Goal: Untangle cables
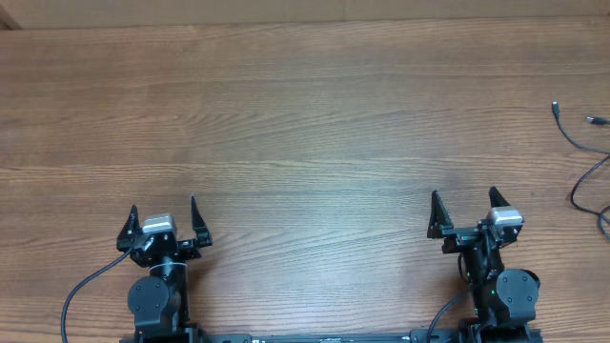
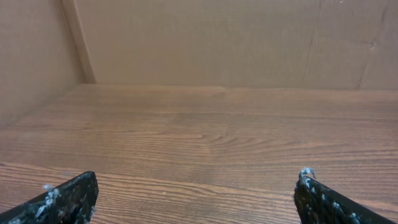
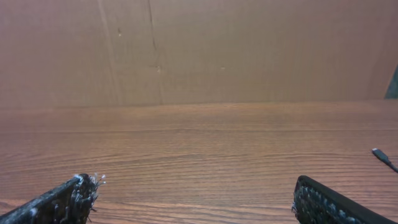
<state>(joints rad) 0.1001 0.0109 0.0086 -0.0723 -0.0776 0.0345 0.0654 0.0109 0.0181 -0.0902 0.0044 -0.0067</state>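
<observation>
The cables [image 1: 583, 157] are thin black cords lying at the table's far right edge, partly cut off by the frame; of two small plug ends, one points to the back and one left, one silvery. One plug end [image 3: 380, 155] shows at the right edge of the right wrist view. My left gripper [image 1: 163, 220] rests near the front left, open and holding nothing. My right gripper [image 1: 465, 207] rests near the front right, open and holding nothing, well short of the cables. In the wrist views only bare wood lies between the left gripper [image 2: 198, 183] tips and between the right gripper [image 3: 194, 186] tips.
The wooden table [image 1: 305, 124] is backed by a brown cardboard wall [image 2: 236, 43] along the far side and at the left. Thicker black arm cables [image 1: 81, 291] trail from both arm bases at the front edge.
</observation>
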